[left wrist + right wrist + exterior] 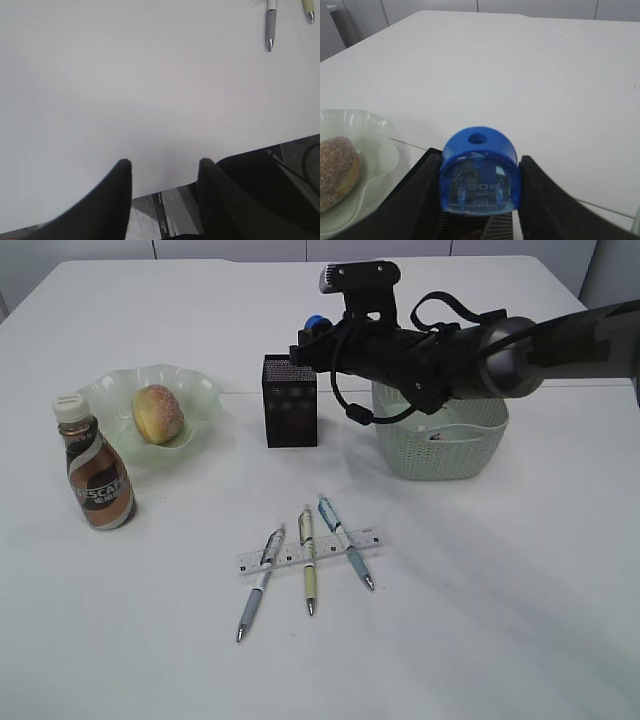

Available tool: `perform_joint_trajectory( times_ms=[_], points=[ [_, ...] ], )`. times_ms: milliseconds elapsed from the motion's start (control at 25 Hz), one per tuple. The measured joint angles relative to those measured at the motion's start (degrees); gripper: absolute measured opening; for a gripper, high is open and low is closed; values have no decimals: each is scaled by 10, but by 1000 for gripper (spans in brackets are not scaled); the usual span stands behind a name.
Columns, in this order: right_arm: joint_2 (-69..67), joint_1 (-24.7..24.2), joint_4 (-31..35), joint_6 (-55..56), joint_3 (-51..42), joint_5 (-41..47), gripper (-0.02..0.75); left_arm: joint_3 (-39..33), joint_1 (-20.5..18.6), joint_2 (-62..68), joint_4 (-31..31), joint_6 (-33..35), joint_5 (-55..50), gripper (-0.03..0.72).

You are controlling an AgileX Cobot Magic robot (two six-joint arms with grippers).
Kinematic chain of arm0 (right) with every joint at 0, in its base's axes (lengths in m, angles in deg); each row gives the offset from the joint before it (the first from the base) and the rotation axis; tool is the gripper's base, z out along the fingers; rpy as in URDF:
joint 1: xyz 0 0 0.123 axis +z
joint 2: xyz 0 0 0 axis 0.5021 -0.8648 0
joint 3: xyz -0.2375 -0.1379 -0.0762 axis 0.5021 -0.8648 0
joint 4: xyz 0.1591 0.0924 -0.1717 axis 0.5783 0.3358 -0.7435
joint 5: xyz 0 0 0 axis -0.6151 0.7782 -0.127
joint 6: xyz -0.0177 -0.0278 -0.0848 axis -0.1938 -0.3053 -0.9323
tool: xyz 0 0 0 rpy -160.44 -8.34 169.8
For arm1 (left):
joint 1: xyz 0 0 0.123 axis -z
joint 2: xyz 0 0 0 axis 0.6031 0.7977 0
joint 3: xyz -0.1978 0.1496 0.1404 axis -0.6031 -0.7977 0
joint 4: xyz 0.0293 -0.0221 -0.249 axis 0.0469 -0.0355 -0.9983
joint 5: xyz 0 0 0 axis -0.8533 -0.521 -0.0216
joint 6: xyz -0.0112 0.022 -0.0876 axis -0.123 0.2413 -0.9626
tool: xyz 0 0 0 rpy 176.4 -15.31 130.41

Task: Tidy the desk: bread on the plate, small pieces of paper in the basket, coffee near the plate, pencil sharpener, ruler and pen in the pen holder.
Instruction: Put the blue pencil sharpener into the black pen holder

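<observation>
My right gripper (pixel 312 335) (pixel 479 157) is shut on the blue pencil sharpener (pixel 316 323) (pixel 480 170), held just above the black mesh pen holder (pixel 291 405) (pixel 455 224). The bread (pixel 157 413) (pixel 337 170) lies in the green plate (pixel 205 390) (pixel 375 130), and the coffee (pixel 98 468) stands beside the plate. Three pens (pixel 308 565) (pixel 270 30) lie across the clear ruler (pixel 375 538) on the desk (pixel 500 620). The basket (pixel 440 445) stands right of the holder. My left gripper (pixel 165 162) hangs open and empty over the desk's front edge. The small pieces of paper are not in view.
The right arm (pixel 520 350) stretches from the right edge across the basket's top. Beyond the desk's front edge, dark equipment and floor (pixel 240 190) show in the left wrist view.
</observation>
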Motion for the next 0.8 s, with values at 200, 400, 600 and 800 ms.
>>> perform_joint_trajectory(
  times_ms=[200,400,600,800],
  points=[
    [0,0,-21,25,0,-7,311,0,0,0,0,0,0,318],
    [0,0,-68,72,0,-28,311,0,0,0,0,0,0,318],
    [0,0,-115,96,0,-40,311,0,0,0,0,0,0,318],
    [-2,0,-150,103,0,-42,311,0,0,0,0,0,0,318]
  ],
)
